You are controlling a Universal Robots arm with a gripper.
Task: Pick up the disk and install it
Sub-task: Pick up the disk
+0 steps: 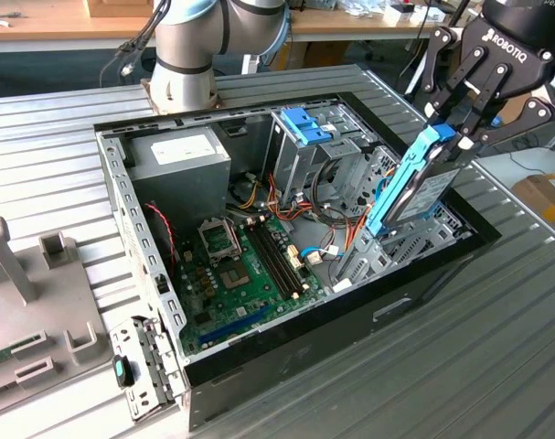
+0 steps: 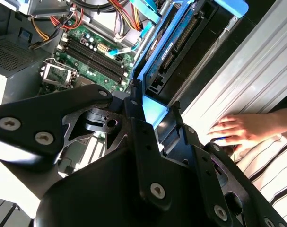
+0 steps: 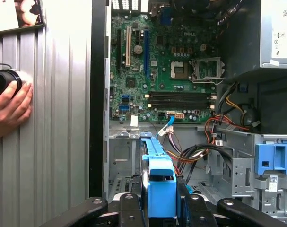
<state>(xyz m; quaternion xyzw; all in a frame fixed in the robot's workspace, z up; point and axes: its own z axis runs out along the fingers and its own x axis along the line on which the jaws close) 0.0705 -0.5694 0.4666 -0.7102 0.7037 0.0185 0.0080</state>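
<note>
Toward the upper right of the exterior view, the black metal gripper [image 1: 453, 139] is closed tight on the flat dark grey blue-railed disk [image 1: 423, 190], held tilted, its lower end inside the open black computer case [image 1: 350, 320]

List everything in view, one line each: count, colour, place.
disk: one, dark grey with blue rails, tilted over the case's edge, in the gripper.
computer case: one, black and silver, open, on the table.
motherboard: one, green, on the case floor.
power supply: one, grey, inside the case.
drive cage: one, silver with blue clips, inside the case.
table: one, ribbed silver, under the case.
fixture: one, grey, exterior view's left.
hand: at least one, a person's, on the table beside the case.
arm: one, silver-grey, based behind the case.
gripper: one, black, shut on the disk.
</note>
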